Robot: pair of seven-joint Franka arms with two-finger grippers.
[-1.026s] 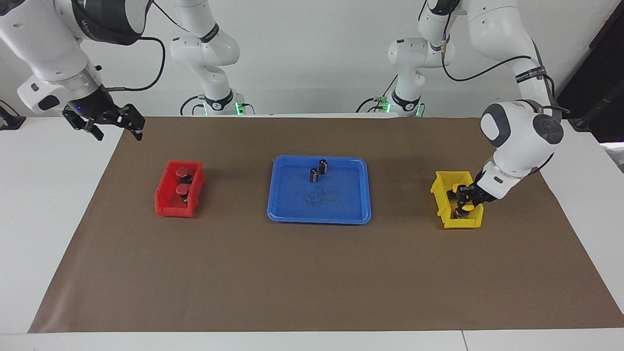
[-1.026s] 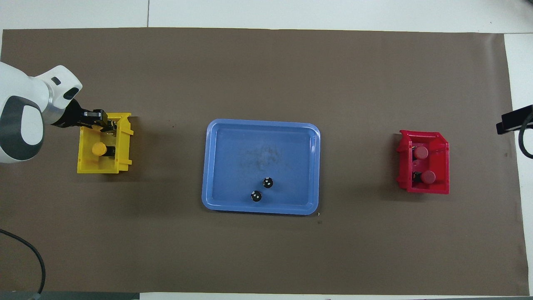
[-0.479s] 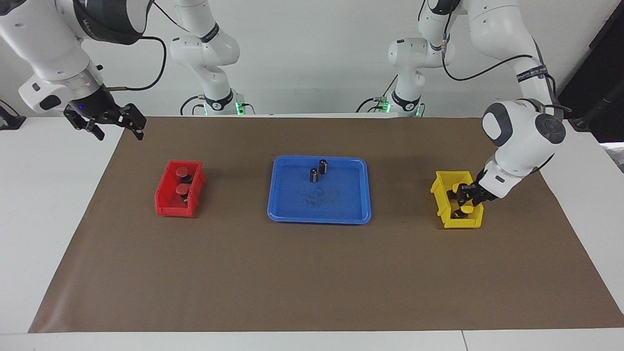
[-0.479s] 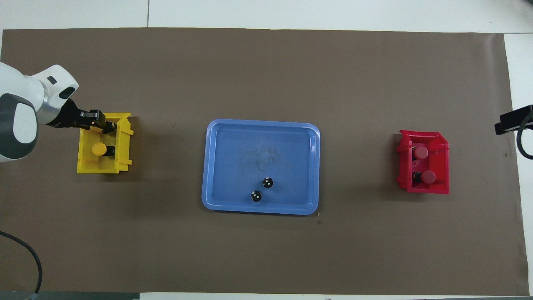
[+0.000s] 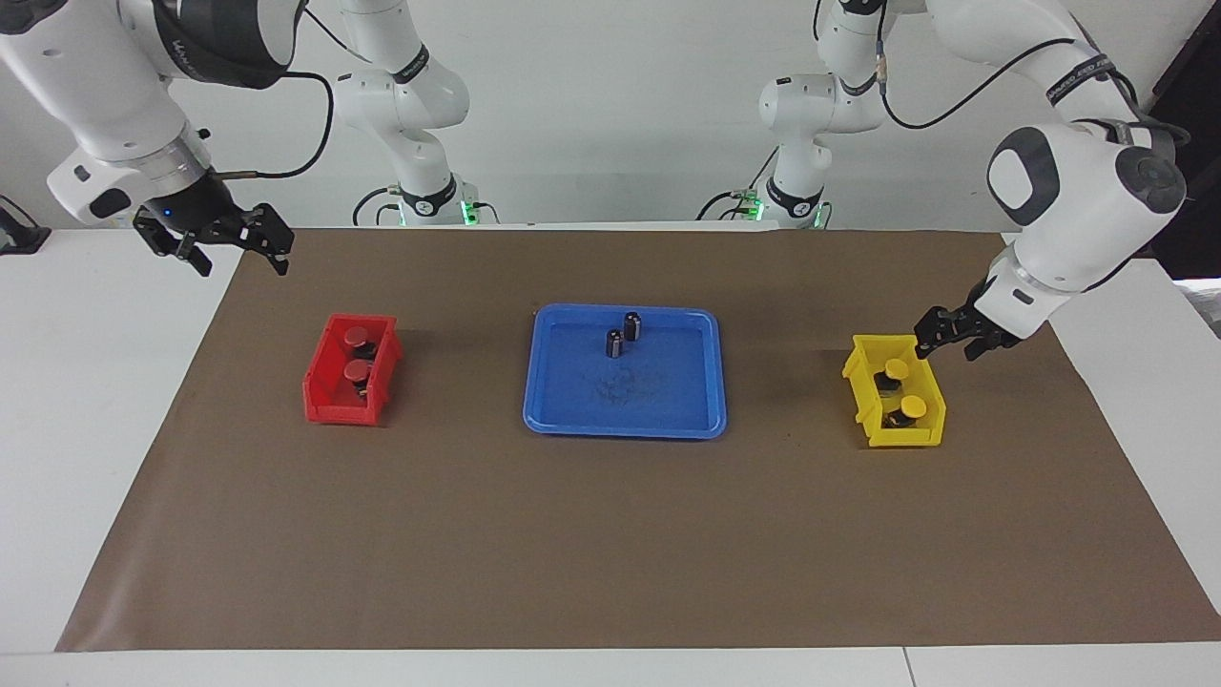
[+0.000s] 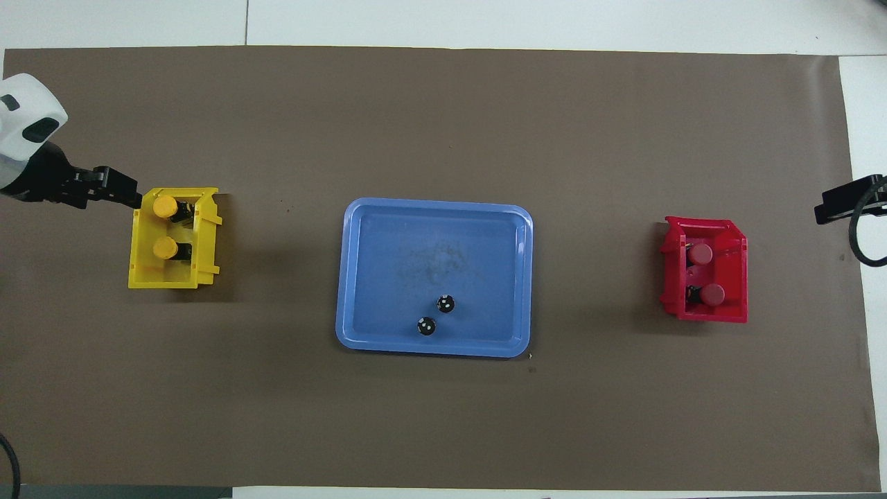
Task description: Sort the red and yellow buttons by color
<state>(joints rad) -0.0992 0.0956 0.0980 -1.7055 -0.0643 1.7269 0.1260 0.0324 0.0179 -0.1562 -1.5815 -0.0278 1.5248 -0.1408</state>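
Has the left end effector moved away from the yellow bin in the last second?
Yes. The left end effector has lifted out of the yellow bin and now hangs above its rim nearest the robots.

Bright, even light is falling from above and both views are staying sharp. Soft short shadows are lying on the brown mat [image 5: 610, 534] beside the blue tray [image 5: 625, 425], without glare or blur.
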